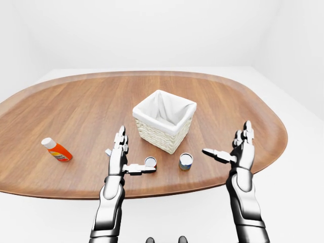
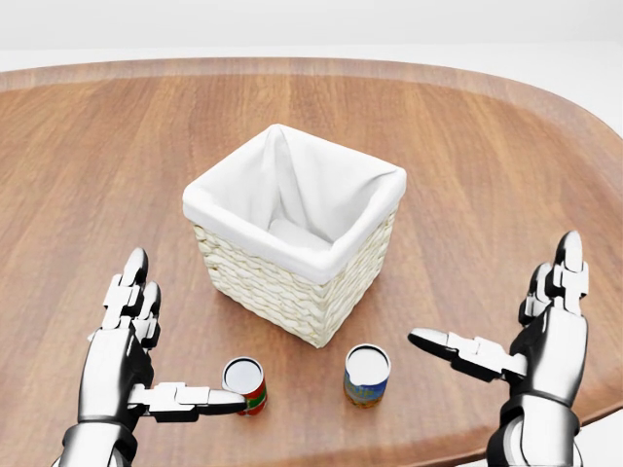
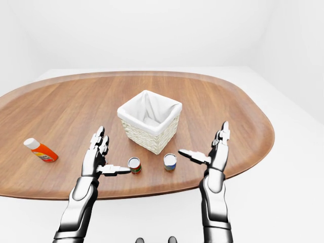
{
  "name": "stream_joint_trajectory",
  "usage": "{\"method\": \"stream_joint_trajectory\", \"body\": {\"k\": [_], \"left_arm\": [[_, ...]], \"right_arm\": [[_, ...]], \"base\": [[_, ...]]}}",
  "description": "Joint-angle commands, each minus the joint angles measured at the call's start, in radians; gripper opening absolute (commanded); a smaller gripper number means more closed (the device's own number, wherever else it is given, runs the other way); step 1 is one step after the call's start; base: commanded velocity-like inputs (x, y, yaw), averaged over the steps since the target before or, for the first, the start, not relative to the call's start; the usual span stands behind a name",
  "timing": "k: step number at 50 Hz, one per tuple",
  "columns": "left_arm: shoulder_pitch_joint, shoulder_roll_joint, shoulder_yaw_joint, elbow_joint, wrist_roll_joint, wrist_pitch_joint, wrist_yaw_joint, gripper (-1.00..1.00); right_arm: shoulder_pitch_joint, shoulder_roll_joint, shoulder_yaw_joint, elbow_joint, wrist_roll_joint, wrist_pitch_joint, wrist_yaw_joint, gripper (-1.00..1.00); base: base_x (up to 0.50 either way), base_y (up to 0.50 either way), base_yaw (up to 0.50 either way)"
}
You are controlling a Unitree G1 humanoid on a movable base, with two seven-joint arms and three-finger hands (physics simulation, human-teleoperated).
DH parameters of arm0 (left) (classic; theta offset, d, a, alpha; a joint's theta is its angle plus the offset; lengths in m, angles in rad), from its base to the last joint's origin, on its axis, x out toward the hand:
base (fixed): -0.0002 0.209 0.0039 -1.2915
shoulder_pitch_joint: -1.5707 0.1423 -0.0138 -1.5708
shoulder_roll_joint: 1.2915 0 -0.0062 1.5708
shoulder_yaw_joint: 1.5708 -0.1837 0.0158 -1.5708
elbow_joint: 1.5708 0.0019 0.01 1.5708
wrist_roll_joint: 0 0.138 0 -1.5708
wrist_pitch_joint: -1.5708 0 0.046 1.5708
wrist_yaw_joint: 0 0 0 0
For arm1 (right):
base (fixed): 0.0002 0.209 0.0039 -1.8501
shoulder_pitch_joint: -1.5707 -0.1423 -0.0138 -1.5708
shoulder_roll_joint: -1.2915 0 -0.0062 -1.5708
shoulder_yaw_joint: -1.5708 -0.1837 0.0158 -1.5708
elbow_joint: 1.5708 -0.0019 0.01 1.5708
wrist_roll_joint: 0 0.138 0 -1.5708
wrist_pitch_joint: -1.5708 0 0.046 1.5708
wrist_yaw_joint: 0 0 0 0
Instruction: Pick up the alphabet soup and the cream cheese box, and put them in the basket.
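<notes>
A woven basket with a white cloth liner stands mid-table. Two small cans stand upright just below it in the head view: one with a red and green label, one with a blue and yellow label. I cannot read which one is the alphabet soup. A small blue and white box, likely the cream cheese, shows partly behind my left hand. My left hand is open, its thumb reaching right to the red-labelled can's near side. My right hand is open and empty, its thumb pointing left, a short gap from the blue-labelled can.
The oval wooden table fills the views; its near edge runs just under my hands. An orange bottle with a white cap stands upright far to the left. White floor and walls surround the table.
</notes>
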Motion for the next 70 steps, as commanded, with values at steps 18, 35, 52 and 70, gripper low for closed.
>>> {"method": "stream_joint_trajectory", "body": {"k": [18,35,52,70], "left_arm": [[-0.002,0.000,-0.001,0.005,0.007,-0.001,0.005,1.00],[-0.003,0.001,0.000,0.018,0.008,-0.014,0.005,1.00],[-0.003,0.000,-0.001,0.017,0.007,-0.011,0.004,1.00],[-0.003,0.000,-0.001,0.013,0.008,-0.004,0.004,1.00]], "right_arm": [[-0.010,-0.034,-0.117,-0.086,0.002,-0.030,-0.298,1.00],[0.027,-0.042,-0.213,-0.107,0.118,-0.030,-0.298,1.00],[0.016,-0.054,-0.217,-0.042,0.137,-0.030,-0.298,1.00],[0.017,-0.054,-0.208,-0.042,0.140,-0.030,-0.298,1.00]], "base": [[0.00,0.00,0.00],[0.00,0.00,0.00],[0.00,0.00,0.00],[0.00,0.00,0.00]]}}
